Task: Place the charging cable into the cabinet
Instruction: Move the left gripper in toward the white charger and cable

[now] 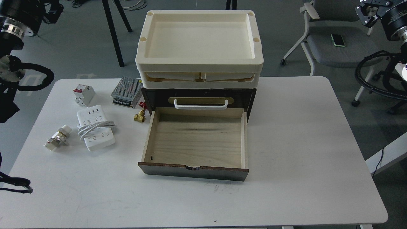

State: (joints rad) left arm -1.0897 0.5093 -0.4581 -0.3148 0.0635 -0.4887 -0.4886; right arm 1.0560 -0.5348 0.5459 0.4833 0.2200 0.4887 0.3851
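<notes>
Although the lower drawer (195, 143) of the cabinet (198, 95) stands pulled out and bare inside, the charging cable (94, 128) lies untouched on the table (302, 143), well to the left of that drawer, with its cord looped round its middle. The right gripper (365, 14) hangs far to the upper right of the cabinet, off the table, its dark fingers seemingly a little parted and holding nothing, though this is hard to read. The left gripper (52, 12) sits at the far upper left of the cabinet; whether it is parted or closed cannot be told.

The likely troubles come from crowding. A brass fitting (140, 115) lies between the cable and the drawer's left wall, a metal connector (57, 138) lies just beyond the cable, and a circuit breaker (83, 94) and a perforated power supply (127, 92) sit behind it; a wide approach could knock any of them. The loose cord might slip off or snag the drawer wall.
</notes>
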